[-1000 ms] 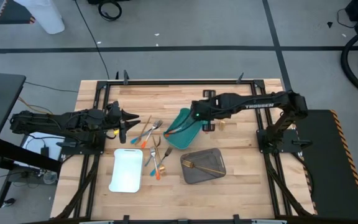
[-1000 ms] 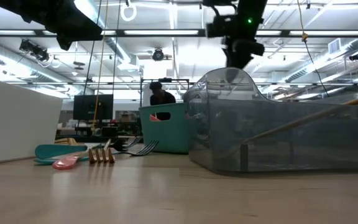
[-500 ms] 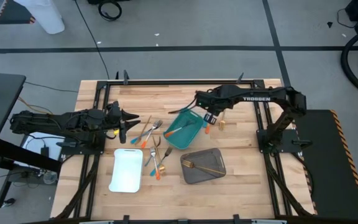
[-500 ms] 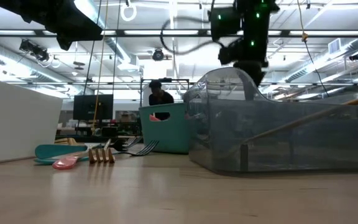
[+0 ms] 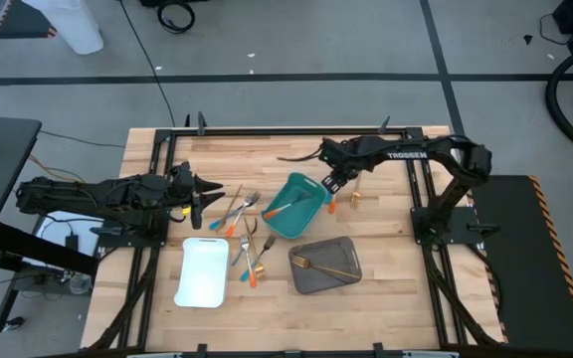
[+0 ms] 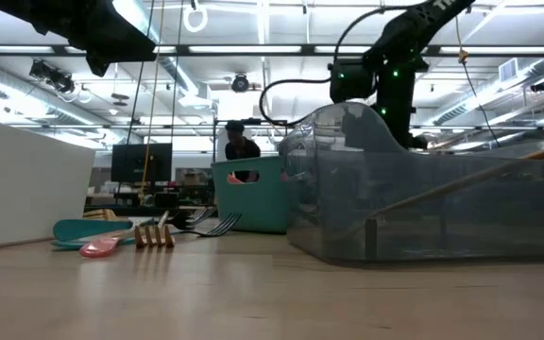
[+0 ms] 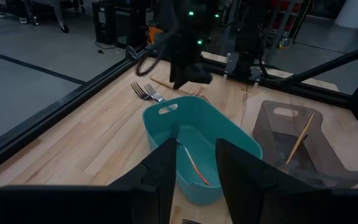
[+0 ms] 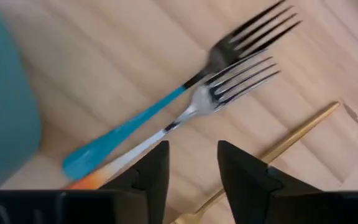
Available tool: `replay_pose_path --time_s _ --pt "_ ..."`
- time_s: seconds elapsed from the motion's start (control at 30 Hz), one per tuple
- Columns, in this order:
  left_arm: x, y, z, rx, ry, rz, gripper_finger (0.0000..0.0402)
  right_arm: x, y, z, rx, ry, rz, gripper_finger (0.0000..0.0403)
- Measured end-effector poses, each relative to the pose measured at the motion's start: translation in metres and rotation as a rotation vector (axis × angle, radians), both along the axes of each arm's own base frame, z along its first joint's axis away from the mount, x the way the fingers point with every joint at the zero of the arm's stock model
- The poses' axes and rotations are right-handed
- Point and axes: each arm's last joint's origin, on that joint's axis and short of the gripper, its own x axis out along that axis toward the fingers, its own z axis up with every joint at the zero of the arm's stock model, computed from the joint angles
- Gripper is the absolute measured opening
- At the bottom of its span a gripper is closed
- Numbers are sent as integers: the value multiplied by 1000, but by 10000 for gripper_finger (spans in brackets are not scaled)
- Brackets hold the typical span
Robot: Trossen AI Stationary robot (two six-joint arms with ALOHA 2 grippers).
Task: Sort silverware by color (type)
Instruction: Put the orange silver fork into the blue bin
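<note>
Right gripper (image 5: 337,184) above orange-handled fork (image 8: 185,118) beside teal-handled fork (image 8: 166,109), fingers apart, empty. Best descending straight, clamping orange handle alone. Left gripper (image 5: 210,188) parked, fingers apart.

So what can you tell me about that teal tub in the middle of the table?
The teal tray is a deep, plastic-looking rectangular tub with rounded corners and a handle slot in its end wall. It sits upright on the wooden table, angled, with an orange-handled utensil inside. The right gripper hovers by its far corner.

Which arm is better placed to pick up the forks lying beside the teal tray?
The right arm, probably. Its pincer hovers open directly over those forks. The left pincer waits far across the teal tray.
</note>
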Motion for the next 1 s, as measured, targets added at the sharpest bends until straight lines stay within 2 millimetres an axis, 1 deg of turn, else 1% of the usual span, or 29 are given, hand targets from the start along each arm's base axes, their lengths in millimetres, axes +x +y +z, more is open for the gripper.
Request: replay_pose_path --time_s 0.13,0.27,0.37,0.6,1.0 --pt "0 0 0 0 1 0 121 -5 -11 -3 19 -35 -74 182" --pt "0 0 0 1 1 0 121 -11 -15 -15 25 -60 -120 201" --pt "0 0 0 1 1 0 121 -14 -16 -24 23 -74 -142 203" --pt "0 0 0 1 1 0 121 -15 -14 -37 41 -154 -152 198" --pt "0 0 0 2 1 0 121 -20 -14 -47 11 -161 -159 197"
